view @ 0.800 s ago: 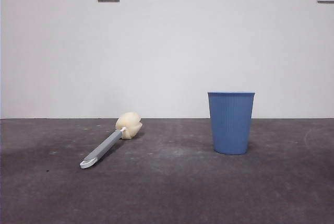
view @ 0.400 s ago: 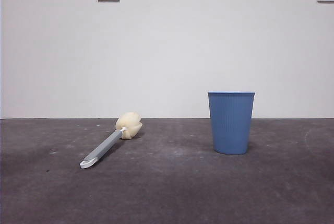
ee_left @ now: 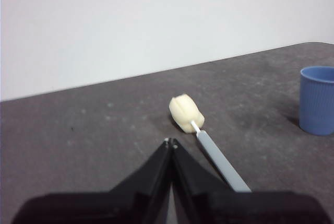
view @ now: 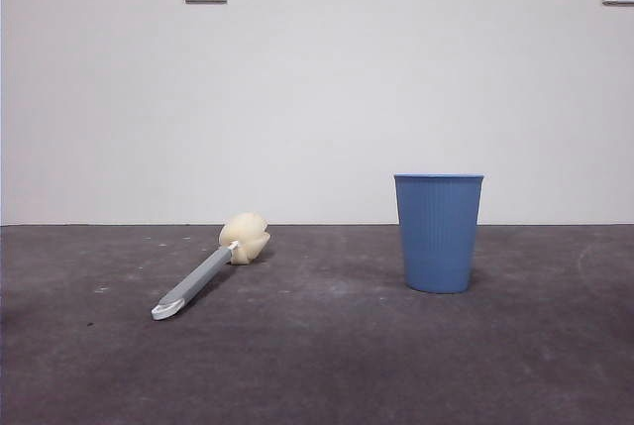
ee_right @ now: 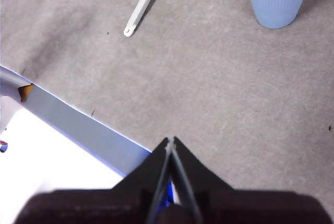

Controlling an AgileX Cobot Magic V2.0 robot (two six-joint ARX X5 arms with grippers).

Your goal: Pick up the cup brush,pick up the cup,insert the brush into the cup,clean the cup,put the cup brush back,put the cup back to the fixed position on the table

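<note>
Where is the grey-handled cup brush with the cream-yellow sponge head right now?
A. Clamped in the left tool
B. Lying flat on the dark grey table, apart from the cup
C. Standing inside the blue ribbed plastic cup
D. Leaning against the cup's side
B: the grey-handled cup brush lies flat on the dark grey table, with bare surface between it and the upright blue ribbed plastic cup; neither tool touches it.

The cup brush [view: 209, 271] is lying flat on the table [view: 327, 366], with open surface lying all around it. The cup [view: 439, 233] is standing upright, well apart from the brush, and bare table is stretching between them. Nothing is standing over the cup's open mouth. The left gripper [ee_left: 170, 142], jaws pressed together, is hanging just beside the brush handle. The right gripper [ee_right: 170, 140], also closed, is hanging over the table's near edge.
</note>
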